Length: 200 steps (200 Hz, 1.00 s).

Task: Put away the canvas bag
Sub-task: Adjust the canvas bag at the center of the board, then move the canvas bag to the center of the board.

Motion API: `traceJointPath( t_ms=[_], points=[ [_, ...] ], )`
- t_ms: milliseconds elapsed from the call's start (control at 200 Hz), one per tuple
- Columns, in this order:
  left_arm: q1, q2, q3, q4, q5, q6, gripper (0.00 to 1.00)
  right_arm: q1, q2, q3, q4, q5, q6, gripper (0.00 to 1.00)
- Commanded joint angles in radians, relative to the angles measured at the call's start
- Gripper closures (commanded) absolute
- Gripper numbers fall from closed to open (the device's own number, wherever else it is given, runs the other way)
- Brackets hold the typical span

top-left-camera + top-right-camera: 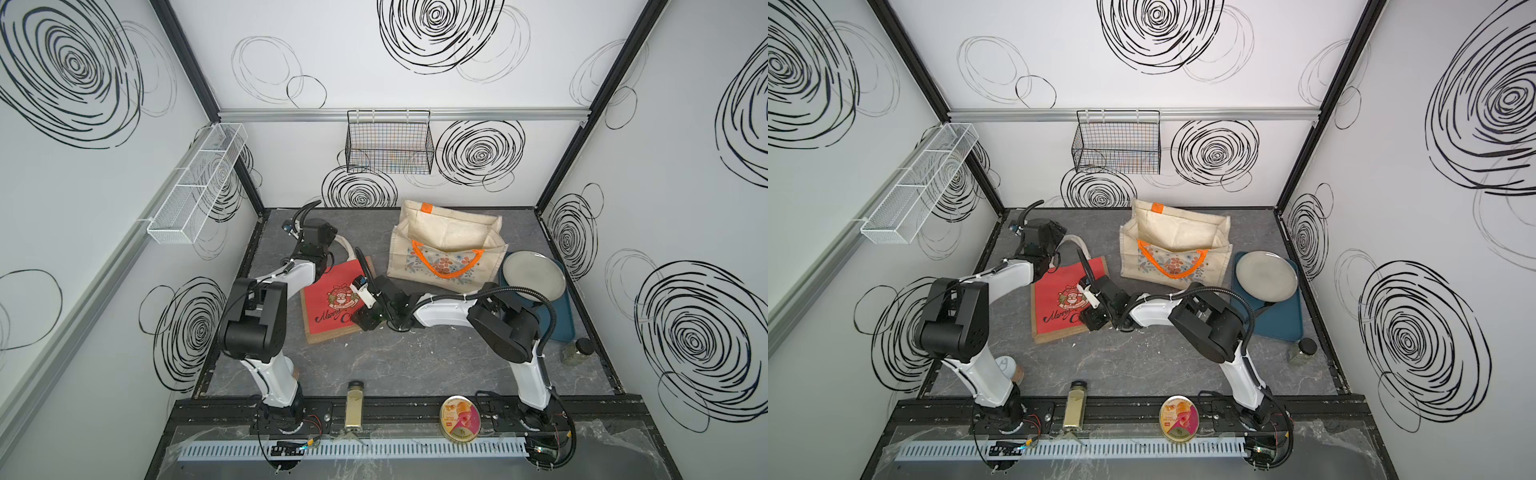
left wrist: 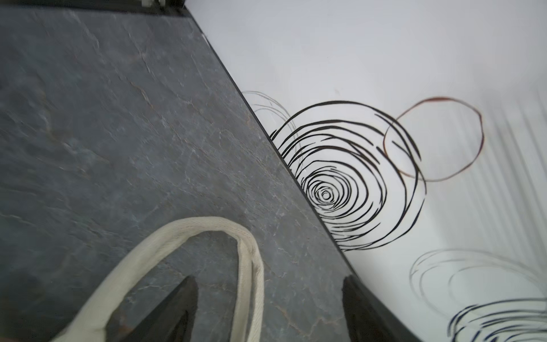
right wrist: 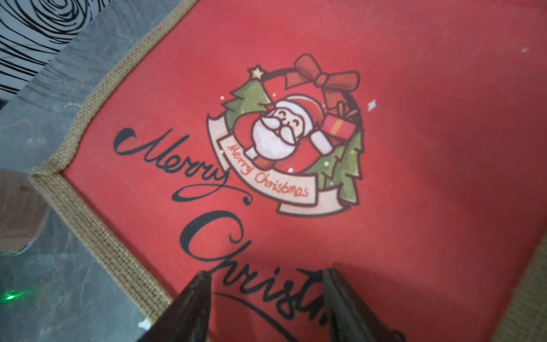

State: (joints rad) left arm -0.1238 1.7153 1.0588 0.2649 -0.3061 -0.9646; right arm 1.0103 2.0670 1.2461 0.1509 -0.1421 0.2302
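The left gripper (image 2: 268, 284) stands wide, with one strand of the cream handle (image 2: 207, 222) running unclamped between its fingers, low in the wrist picture. The right gripper (image 3: 266, 272) is also parted and empty, poised over the "Christmas" lettering at the bottom of its picture. Both hang over the red canvas bag (image 1: 328, 307), which lies flat on the table (image 1: 374, 365) left of centre in both top views, near the standing floral tote (image 1: 444, 249). The bag looks laid out but not yet taken up. The next move probably takes the left gripper from the handle to the lower left side of the limp bag, still flat on the table.
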Motion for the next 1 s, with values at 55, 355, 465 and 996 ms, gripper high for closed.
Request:
traceJointPath(
  t_ms=[55,355,465,996],
  points=[
    [0.005,-0.253,-0.16,-0.14,-0.011,0.086,0.12,-0.003,-0.081,0.026,-0.114,0.064,-0.003,0.18],
    [-0.032,-0.713,-0.527,-0.402,0.042,-0.052,0.38,-0.015,-0.164,0.005,-0.153,0.152,-0.003,0.0],
    [-0.056,-0.817,-0.603,-0.481,0.099,-0.132,0.4,-0.044,-0.163,-0.031,-0.127,0.116,0.043,0.01],
    [-0.091,-0.693,-0.762,-0.385,0.096,-0.263,0.71,-0.05,-0.071,-0.043,-0.139,0.078,0.109,0.49]
  ],
)
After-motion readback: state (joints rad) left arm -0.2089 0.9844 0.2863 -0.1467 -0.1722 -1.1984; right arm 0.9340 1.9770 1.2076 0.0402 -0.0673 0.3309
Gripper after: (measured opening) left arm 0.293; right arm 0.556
